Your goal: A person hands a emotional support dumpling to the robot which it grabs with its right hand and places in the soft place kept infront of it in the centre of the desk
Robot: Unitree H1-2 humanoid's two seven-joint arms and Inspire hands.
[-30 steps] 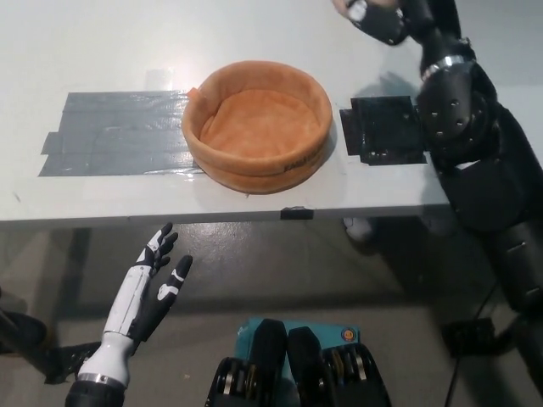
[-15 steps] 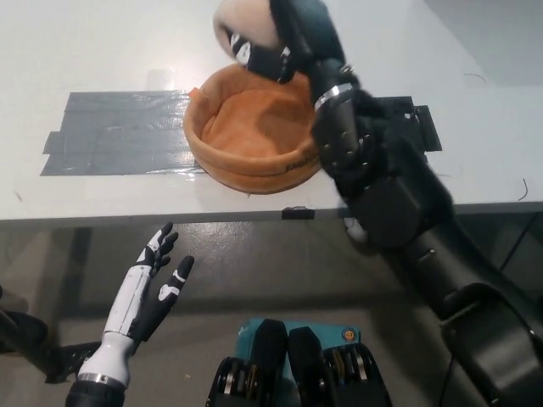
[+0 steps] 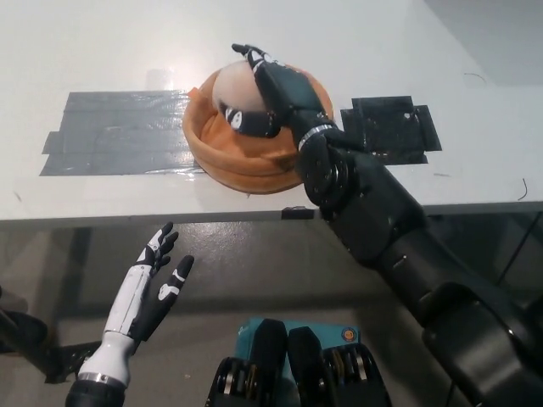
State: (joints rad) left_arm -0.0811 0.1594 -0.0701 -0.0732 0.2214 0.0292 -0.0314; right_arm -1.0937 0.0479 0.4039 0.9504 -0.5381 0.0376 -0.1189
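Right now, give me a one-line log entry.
right hand: open beside dumpling | over orange bed | left hand: open, below desk edge

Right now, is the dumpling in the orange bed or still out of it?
Still out of it: the dumpling is above the orange bed's rim, with the right hand open beside it.

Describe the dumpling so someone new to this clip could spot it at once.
Start at the white desk and find the round orange soft bowl at its centre, between a grey tape patch and a black tape patch. The dumpling is the pale, rounded plush over that bowl, beside the open black right hand; nothing else here is cream-coloured and soft.
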